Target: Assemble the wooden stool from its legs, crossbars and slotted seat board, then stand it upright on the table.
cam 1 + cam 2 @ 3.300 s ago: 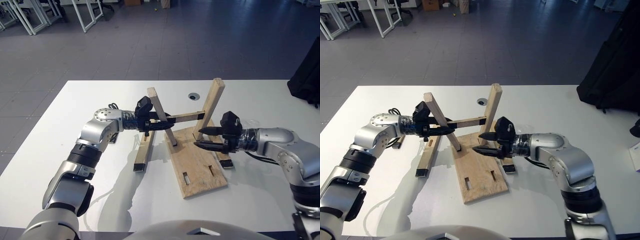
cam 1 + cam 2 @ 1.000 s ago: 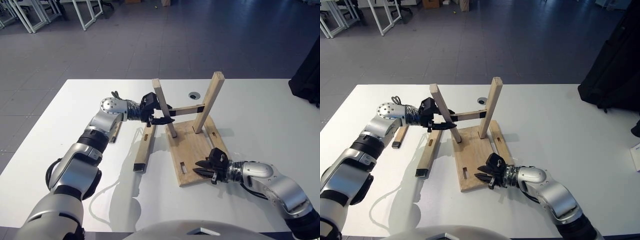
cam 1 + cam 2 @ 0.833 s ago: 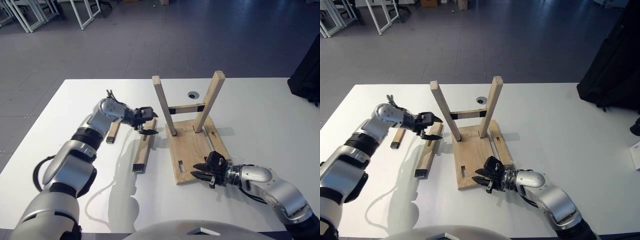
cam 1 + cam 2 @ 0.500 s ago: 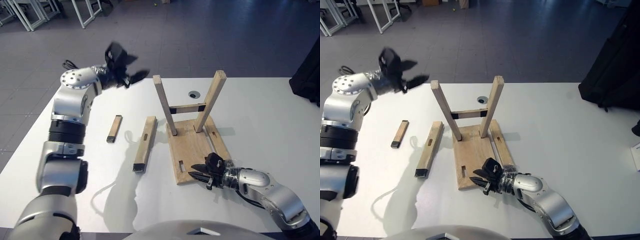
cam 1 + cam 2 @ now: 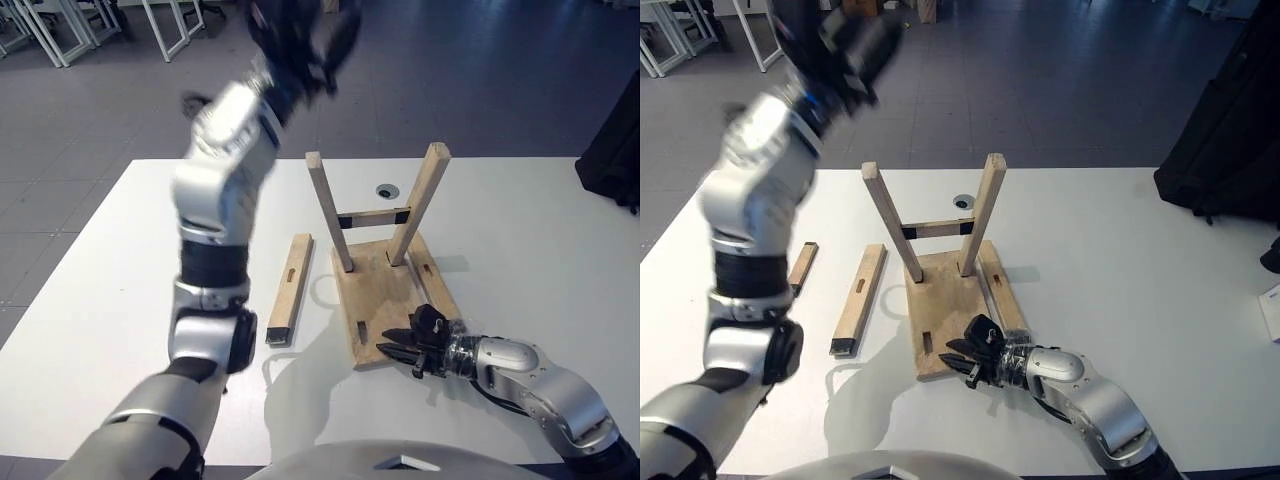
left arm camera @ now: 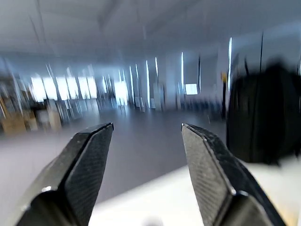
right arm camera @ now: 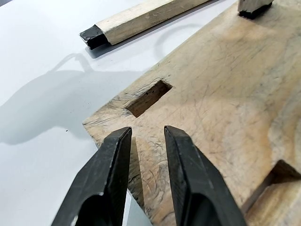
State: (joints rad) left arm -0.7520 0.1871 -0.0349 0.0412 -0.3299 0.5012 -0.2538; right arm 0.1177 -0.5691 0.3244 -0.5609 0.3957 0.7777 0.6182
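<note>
- Well, the slotted seat board (image 5: 372,295) lies flat on the table (image 5: 520,230). I think it lies that way so the legs can be pushed down into its slots.
- The left standing leg (image 5: 328,212) and the right standing leg (image 5: 418,205) are stuck in the far slots. Their tops lean away from each other. A crossbar (image 5: 373,216) joins them, and that likely keeps them from falling over.
- A loose leg (image 5: 289,288) lies on the table just beside the board, on the robot's left. A second loose leg (image 5: 1000,285) lies right against the board's other side. A short crossbar (image 5: 802,268) lies farther off to the left. All three are close by, ready to be picked up.
- The right gripper (image 7: 147,132) is low at the board's near corner, next to an empty slot (image 7: 148,98). Its jaws are only a little apart and hold nothing. Maybe it is there to keep the board from sliding.
- The left gripper (image 6: 147,128) is high above the table. Its jaws are wide apart with nothing in them, so it is free to fetch the next piece.
</note>
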